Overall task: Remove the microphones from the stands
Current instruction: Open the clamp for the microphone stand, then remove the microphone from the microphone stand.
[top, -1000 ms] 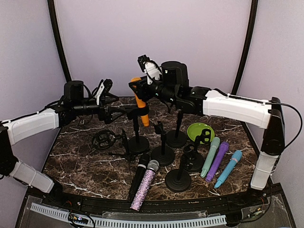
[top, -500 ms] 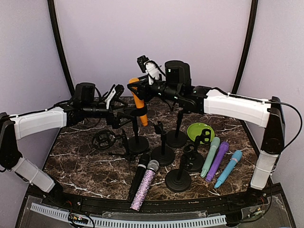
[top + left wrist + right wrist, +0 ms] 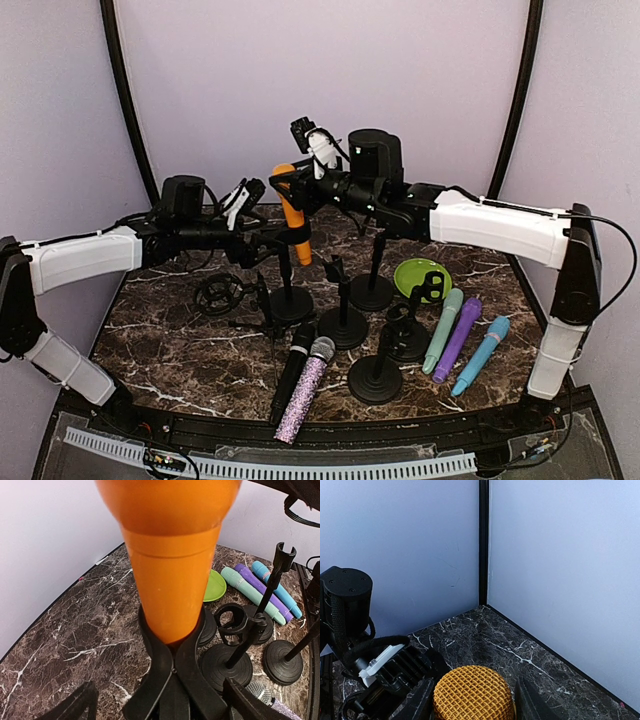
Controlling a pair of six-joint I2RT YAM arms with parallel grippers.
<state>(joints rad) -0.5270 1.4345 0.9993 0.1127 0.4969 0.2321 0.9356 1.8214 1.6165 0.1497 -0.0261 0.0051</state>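
An orange microphone (image 3: 294, 218) stands tilted in the black clip (image 3: 172, 677) of a desk stand (image 3: 291, 302) at the table's middle back. My right gripper (image 3: 287, 186) reaches in from the right and is shut on the microphone's mesh head (image 3: 472, 692), with a finger (image 3: 417, 702) on each side. From the left, my left gripper (image 3: 266, 240) stands open at clip height. Its fingertips (image 3: 72, 707) straddle the clip with gaps on both sides, below the orange body (image 3: 170, 575).
Several empty black stands (image 3: 375, 375) crowd the middle. A black microphone and a glittery one (image 3: 305, 385) lie at the front. Teal, purple and blue microphones (image 3: 458, 338) lie at the right by a green dish (image 3: 421, 275). A shock mount (image 3: 218, 293) sits at the left.
My left arm has edged right and down, bringing its gripper a little lower at the clip. The right gripper and the microphone have hardly moved.
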